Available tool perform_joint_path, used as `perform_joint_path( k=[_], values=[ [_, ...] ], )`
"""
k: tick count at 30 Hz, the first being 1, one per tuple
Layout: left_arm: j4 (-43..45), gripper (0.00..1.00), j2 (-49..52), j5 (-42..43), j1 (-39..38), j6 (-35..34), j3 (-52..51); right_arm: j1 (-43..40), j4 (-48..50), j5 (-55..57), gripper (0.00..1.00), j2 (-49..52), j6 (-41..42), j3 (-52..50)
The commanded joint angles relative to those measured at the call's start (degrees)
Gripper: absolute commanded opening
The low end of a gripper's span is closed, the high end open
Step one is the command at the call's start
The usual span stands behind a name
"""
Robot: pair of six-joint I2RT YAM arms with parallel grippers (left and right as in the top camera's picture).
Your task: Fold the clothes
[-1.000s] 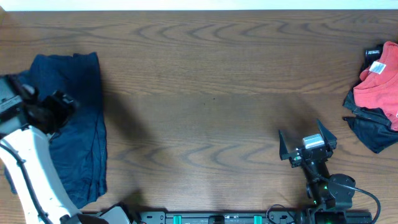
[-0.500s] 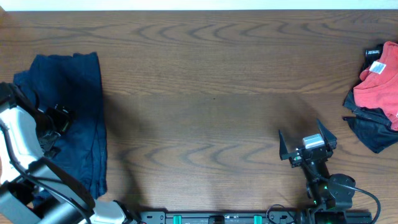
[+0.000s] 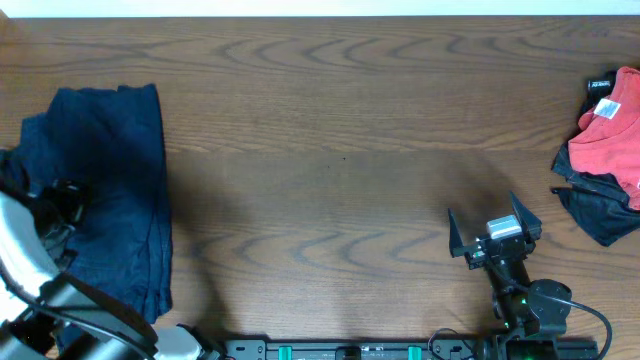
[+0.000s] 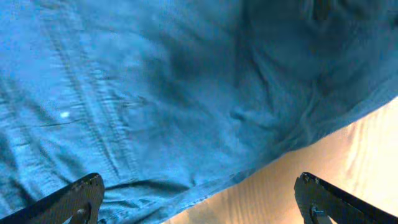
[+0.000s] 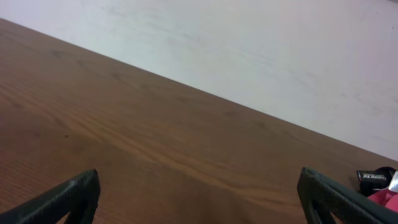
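Left arm (image 3: 18, 250) is wearing white shells over black joints; black right arm (image 3: 520, 295) is glowing green below the silver-topped right gripper (image 3: 481, 206).

A dark wood-grain table (image 3: 340, 150) spans the scene, its far edge meeting a pale white surface (image 3: 320, 6). At the far right edge lies a crumpled red garment (image 3: 612, 140) with a white tag (image 3: 605, 108) on its upper folds and a small black label (image 3: 600, 83) just beyond it. The right wrist view shows the same black label (image 5: 375, 176) at the table's far edge, before a white wall (image 5: 249, 50).
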Motion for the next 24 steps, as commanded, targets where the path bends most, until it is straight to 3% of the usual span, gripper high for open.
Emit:
perform_joint_path(
  k=[1, 5, 16, 24],
  values=[
    [-0.11, 0.98, -1.29, 3.89, 3.67, -1.88, 0.94, -0.37, -0.24, 0.33, 0.99, -0.04, 0.55, -0.04],
    [0.02, 0.96, -1.25, 8.13, 7.30, -1.64, 0.94, -0.37, -0.24, 0.33, 0.99, -0.04, 0.52, -0.04],
    [1.25, 0.91, -1.22, 7.61, 17.09, -6.34, 0.44, -0.37, -0.24, 0.33, 0.99, -0.04, 0.52, -0.04],
    [10.60, 0.90, -1.16, 0.81, 18.01, -5.03, -1.86, -0.37, -0.24, 0.33, 0.99, -0.04, 0.52, -0.04]
  ],
)
